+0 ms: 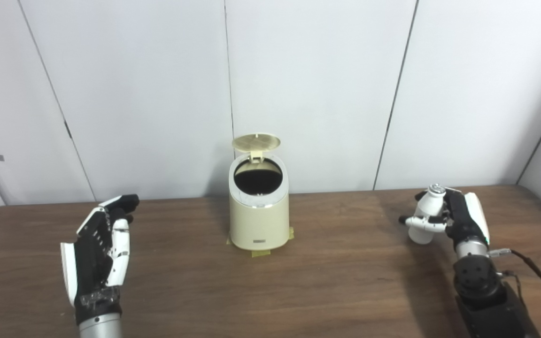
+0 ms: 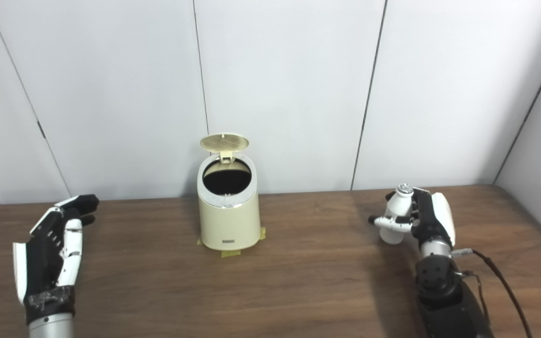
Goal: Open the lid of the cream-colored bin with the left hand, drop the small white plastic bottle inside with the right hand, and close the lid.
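The right hand (image 1: 458,218) has its fingers (image 1: 423,223) around the bottle (image 1: 426,209), with no firm grip yet; the bin (image 1: 258,206) (lid (image 1: 256,142) up) stands beyond the left hand's (image 1: 99,249) spread, empty fingers.

A brown wooden table (image 1: 336,281) stands against a white panelled wall (image 1: 317,84).

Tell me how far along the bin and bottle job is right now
Done: the lid of the cream-colored bin stands open, its dark mouth exposed. The left robot hand is open, off to the bin's left, holding nothing. Under way: the right robot hand is around the small white bottle but not yet gripping it, well to the bin's right. Left: gripping the bottle, carrying it over the opening, dropping it in, then closing the lid.
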